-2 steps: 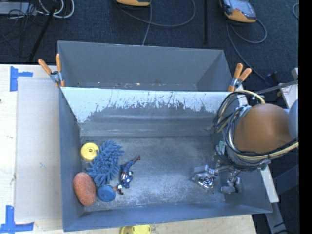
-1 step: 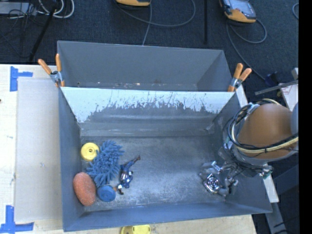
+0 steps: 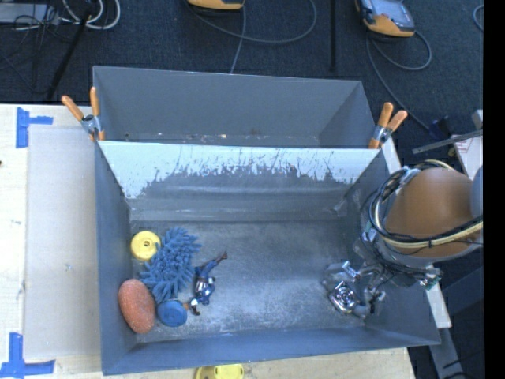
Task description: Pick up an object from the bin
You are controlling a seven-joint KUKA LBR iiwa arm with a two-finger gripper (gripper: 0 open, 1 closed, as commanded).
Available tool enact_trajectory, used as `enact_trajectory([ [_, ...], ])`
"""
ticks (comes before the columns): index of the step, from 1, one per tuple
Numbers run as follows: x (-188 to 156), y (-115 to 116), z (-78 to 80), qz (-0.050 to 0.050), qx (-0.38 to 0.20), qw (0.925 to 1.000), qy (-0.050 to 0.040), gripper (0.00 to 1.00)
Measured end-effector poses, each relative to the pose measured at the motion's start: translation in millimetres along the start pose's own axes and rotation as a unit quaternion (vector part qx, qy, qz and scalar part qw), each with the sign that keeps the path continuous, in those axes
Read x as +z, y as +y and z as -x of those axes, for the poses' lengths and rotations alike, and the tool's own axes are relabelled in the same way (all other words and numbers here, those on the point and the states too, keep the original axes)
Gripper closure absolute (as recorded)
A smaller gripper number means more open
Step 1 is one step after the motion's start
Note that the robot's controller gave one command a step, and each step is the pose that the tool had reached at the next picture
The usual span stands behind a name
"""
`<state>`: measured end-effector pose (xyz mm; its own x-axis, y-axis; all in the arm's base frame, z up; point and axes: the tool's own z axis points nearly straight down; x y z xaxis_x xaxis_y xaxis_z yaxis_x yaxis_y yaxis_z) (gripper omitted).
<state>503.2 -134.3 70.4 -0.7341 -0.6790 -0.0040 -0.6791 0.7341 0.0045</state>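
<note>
A grey metal bin (image 3: 276,306) is seen from above, with its near wall at the bottom of the view.

Nearest, in the near left corner, an orange-brown egg-shaped object (image 3: 136,305) is seen lying close against the left wall. A small blue ball (image 3: 172,314) is touching it on the right. In the near right corner, the gripper (image 3: 349,292) is lowered close to bare floor. Nothing is seen beneath or beside it. Whether it is open or closed cannot be told, as the metal parts are tangled together in the view. Behind it, the arm (image 3: 430,204) is seen reaching in over the right rim.

A little farther in, a fuzzy blue tufted toy (image 3: 172,265) lies just behind the ball. A small dark blue figure (image 3: 205,281) is beside it on the right. A yellow round piece (image 3: 144,245) is touching the toy's far left edge. Beyond these, the floor is bare up to the sloped far wall.

All the pickable things are grouped at the left, well apart from the gripper. For the pick to go well, the gripper would best be lifted clear of the floor and carried across to the group. The dark figure, being at the open edge of the group, is judged the easiest to close on alone. The egg shape is likely awkward, given the wall beside it.
</note>
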Motion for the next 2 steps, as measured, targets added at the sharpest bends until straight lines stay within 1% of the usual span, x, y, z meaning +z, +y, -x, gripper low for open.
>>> enact_trajectory([
  [1,-15.3,6.6,-10.0,0.000,-0.001,1.0000,0.0021,1.00],
  [2,-24.9,11.3,-5.5,-0.001,-0.001,1.0000,0.0017,1.00],
])
